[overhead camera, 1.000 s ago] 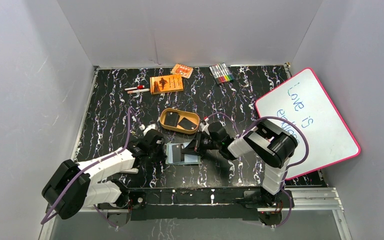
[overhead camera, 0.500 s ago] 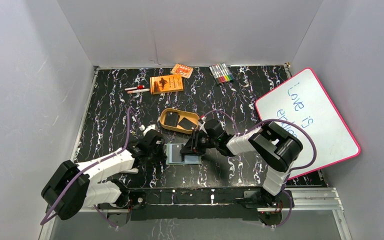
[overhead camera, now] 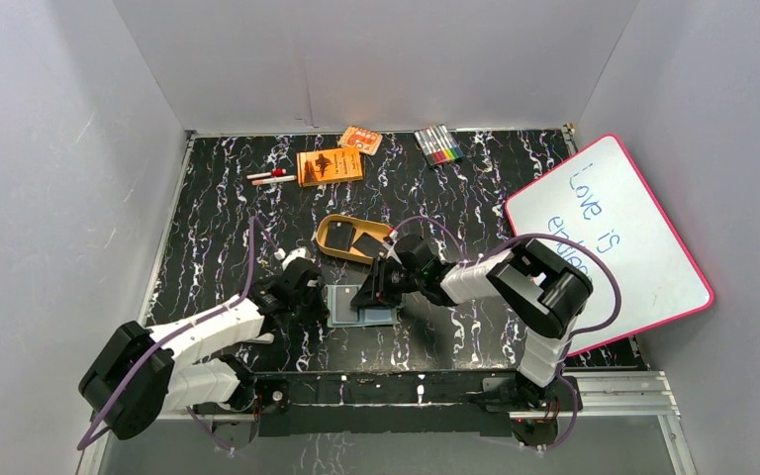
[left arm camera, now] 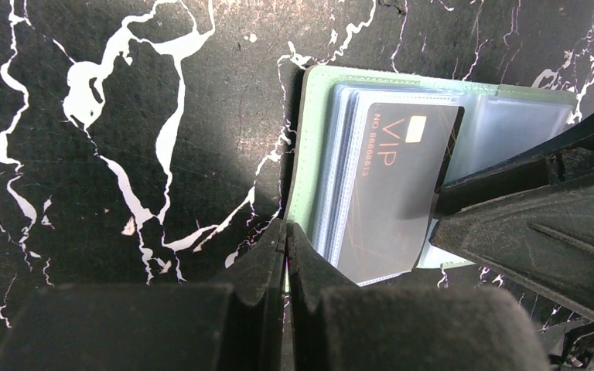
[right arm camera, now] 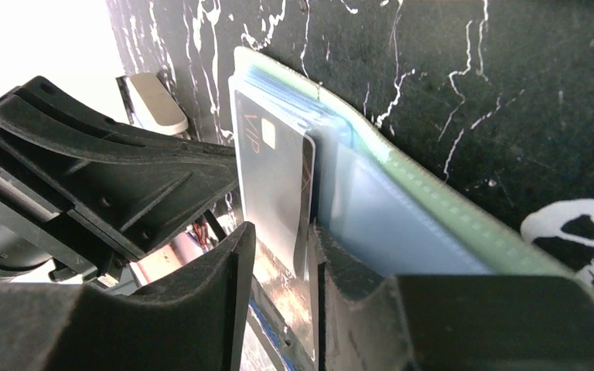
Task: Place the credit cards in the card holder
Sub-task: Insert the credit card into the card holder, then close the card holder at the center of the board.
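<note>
A: Your left fingers [left arm camera: 263, 267] are pressing fully together with nothing showing between them. Their tips are resting at the left edge of the pale green card holder [left arm camera: 303, 124]. I cannot tell whether they are pinching its cover.

B: Your right fingers [right arm camera: 201, 309] are standing partly apart, with no grip showing. The black VIP card [left arm camera: 390, 185] is showing in the gap between them, and one tip is sitting right at that card's edge.

A: That card is lying face up on the holder's clear sleeves, tilted a little. You are not getting from these views how far it is tucked into a sleeve.

B: The holder is lying open and flat on the black marbled tabletop [overhead camera: 218, 237], between your two wrists and near the front.

A: Just beyond it, two more black cards [overhead camera: 339, 236] are lying in the tan oval tray [overhead camera: 320, 236]. Your right arm is crossing the tray's near right corner.

B: Farther back, an orange booklet [overhead camera: 330, 165], a small orange packet [overhead camera: 360, 140], a few pens [overhead camera: 272, 177] and a bundle of coloured markers [overhead camera: 438, 145] are lying along the far edge. A pink-rimmed whiteboard [overhead camera: 643, 257] with blue writing is lying across the tabletop's right edge.
</note>
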`<action>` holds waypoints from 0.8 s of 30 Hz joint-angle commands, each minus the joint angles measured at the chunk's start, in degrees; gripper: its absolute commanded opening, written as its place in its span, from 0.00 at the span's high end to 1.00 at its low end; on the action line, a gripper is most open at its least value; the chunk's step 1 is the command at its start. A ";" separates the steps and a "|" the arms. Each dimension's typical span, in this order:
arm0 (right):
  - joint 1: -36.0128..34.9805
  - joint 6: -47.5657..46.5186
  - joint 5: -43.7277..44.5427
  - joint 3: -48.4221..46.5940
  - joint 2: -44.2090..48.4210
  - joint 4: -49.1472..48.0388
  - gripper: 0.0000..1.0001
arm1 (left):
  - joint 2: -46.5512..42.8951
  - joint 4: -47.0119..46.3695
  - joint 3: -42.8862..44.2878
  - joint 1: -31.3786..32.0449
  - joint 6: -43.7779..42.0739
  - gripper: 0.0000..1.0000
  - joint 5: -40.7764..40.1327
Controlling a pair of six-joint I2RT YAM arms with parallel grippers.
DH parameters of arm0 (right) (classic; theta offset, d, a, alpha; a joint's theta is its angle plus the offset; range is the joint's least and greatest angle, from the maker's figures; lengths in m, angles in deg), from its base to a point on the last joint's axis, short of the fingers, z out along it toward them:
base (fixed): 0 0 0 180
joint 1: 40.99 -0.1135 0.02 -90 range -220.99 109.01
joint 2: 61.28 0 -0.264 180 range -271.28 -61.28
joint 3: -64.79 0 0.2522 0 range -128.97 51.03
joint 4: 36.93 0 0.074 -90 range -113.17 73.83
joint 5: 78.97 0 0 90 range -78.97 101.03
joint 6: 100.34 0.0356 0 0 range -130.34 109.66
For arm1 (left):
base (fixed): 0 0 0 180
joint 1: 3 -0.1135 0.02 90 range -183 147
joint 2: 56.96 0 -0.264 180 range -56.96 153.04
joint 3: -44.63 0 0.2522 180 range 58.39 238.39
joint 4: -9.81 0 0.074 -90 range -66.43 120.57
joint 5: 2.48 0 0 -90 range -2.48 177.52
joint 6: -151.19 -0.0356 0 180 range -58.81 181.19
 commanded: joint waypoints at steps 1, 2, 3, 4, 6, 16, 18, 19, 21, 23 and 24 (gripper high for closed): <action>-0.58 -6.60 2.71 -4.37 5.24 10.33 0.56 | -3.20 2.23 0.22 0.10 0.03 1.00 -1.46; -0.58 -7.49 3.77 -4.95 6.71 13.41 0.52 | -3.91 2.83 0.35 0.10 0.02 0.98 -2.04; -0.55 -9.22 4.44 -5.38 8.31 15.69 0.48 | -4.59 3.45 0.45 0.10 -0.11 0.97 -2.61; -0.56 -10.62 5.27 -5.91 9.78 18.08 0.43 | -5.40 3.99 0.61 0.12 -0.12 0.94 -3.23; -0.58 -13.28 6.76 -7.79 12.56 23.44 0.36 | -6.79 5.05 0.91 0.07 -0.16 0.88 -4.29; 2.17 -18.28 23.15 -4.77 26.62 43.64 0.37 | -16.39 12.08 5.23 0.09 -1.11 0.57 -6.32; 2.47 -17.80 22.90 -2.99 26.85 43.64 0.38 | -18.12 13.01 5.81 0.09 -1.29 0.56 -6.60; 2.50 -17.59 22.42 -2.29 26.64 43.04 0.38 | -18.76 13.48 6.00 0.09 -1.26 0.56 -6.77; 2.50 -17.02 21.89 -1.56 25.87 41.93 0.38 | -19.61 14.52 6.20 0.08 -1.06 0.56 -6.93; 2.50 -16.79 21.81 -1.56 24.50 41.13 0.39 | -20.18 15.00 6.09 0.05 -0.69 0.55 -6.50; 2.50 -16.74 21.74 -1.67 23.79 40.78 0.39 | -20.49 15.15 5.90 0.09 -0.57 0.55 -6.22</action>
